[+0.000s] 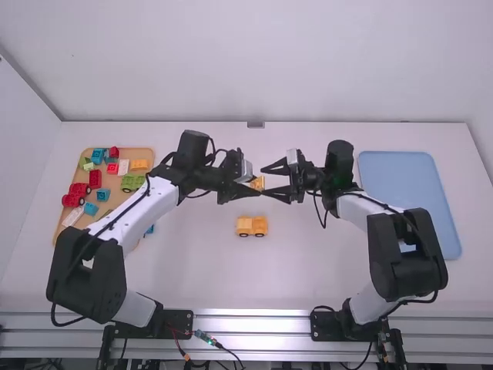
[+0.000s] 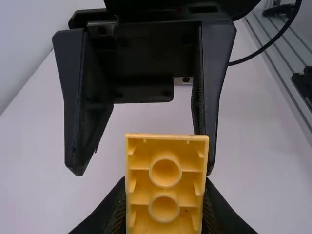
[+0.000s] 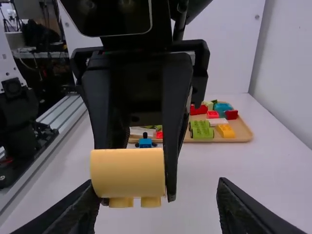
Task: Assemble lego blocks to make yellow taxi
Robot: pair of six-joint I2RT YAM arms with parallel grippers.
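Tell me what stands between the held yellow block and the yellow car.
One finger each of left gripper and right gripper, on the yellow block's side toward the yellow car; nothing else visible is between.

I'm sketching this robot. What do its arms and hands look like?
The left arm and right arm have white links, black joints and thin black cables. The left hand and right hand are black, each with two tapering fingers.
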